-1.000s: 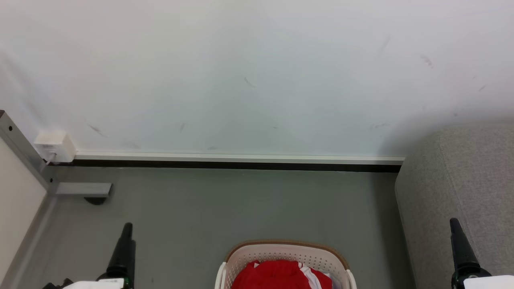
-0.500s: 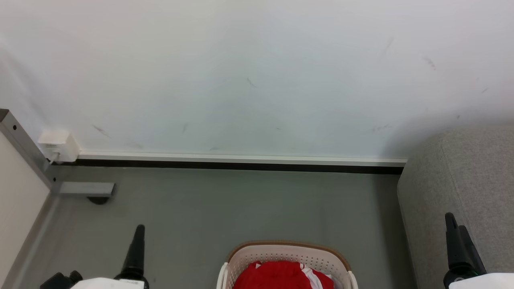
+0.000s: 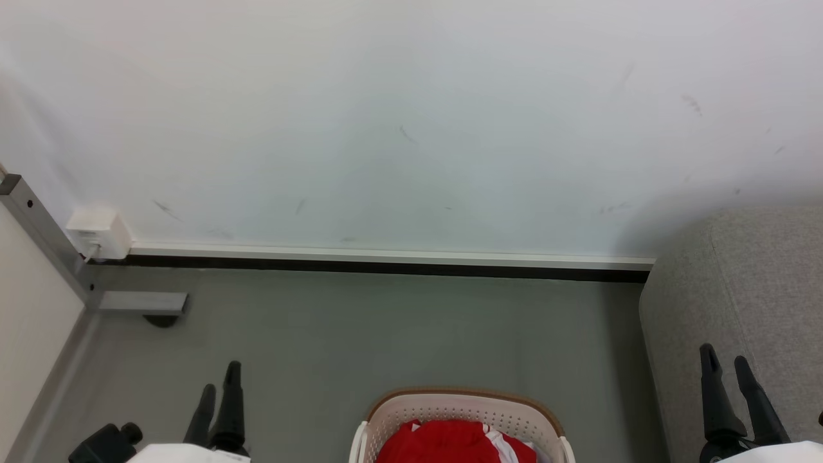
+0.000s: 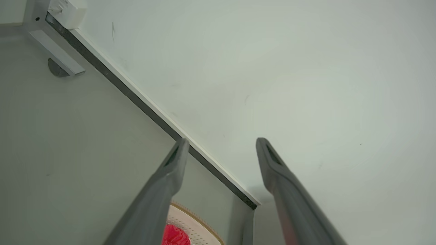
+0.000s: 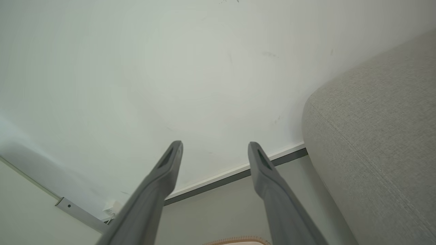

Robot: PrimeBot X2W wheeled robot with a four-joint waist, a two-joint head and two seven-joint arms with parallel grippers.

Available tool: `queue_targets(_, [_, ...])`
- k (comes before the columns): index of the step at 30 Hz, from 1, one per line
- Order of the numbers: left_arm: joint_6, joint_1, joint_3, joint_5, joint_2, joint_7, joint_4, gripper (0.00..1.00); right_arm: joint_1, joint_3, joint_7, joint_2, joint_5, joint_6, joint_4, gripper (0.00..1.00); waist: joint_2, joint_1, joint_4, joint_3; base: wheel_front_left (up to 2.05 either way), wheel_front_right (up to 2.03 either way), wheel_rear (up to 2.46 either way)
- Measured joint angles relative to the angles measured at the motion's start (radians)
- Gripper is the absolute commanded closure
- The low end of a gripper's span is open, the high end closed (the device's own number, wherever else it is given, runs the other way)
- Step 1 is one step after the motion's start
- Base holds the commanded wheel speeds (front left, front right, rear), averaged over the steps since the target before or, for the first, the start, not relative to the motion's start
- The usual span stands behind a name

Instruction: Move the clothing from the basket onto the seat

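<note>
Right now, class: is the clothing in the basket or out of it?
In: red and white clothing lies inside the basket, within its perforated walls.

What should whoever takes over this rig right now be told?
Left gripper: open, empty, over the floor left of the basket.
Right gripper: open, empty, by the seat.
Clothing: red and white pieces in the basket.
Done: no garment on the seat's visible part.
Left: move all of it onto the seat.

Ahead of the left end effector (image 3: 220, 378), grey floor (image 3: 386, 328) meets a scuffed white wall (image 3: 386, 128) along a dark skirting (image 3: 386, 265).
</note>
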Motion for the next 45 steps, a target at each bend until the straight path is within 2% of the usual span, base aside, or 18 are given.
queue_targets(23, [0.010,0.015,-0.010,0.308,0.002,-0.069,-0.025,0.00,0.013,0.020,-0.067,-0.010,-0.316,0.000,-0.021,0.00,0.0000,0.0000,0.001,-0.002,0.00,0.00,0.00])
queue_targets(35, [0.015,0.020,-0.034,0.462,0.014,-0.097,-0.022,0.00,0.019,0.010,-0.096,-0.005,-0.396,0.000,-0.005,0.00,0.0000,0.0000,0.000,-0.003,0.00,0.00,0.00])
queue_targets(45, [0.022,0.022,-0.037,0.550,0.023,-0.123,-0.021,0.00,0.024,0.003,-0.122,-0.003,-0.467,0.000,0.008,0.00,0.0000,0.0000,0.001,-0.003,0.00,0.00,0.00])
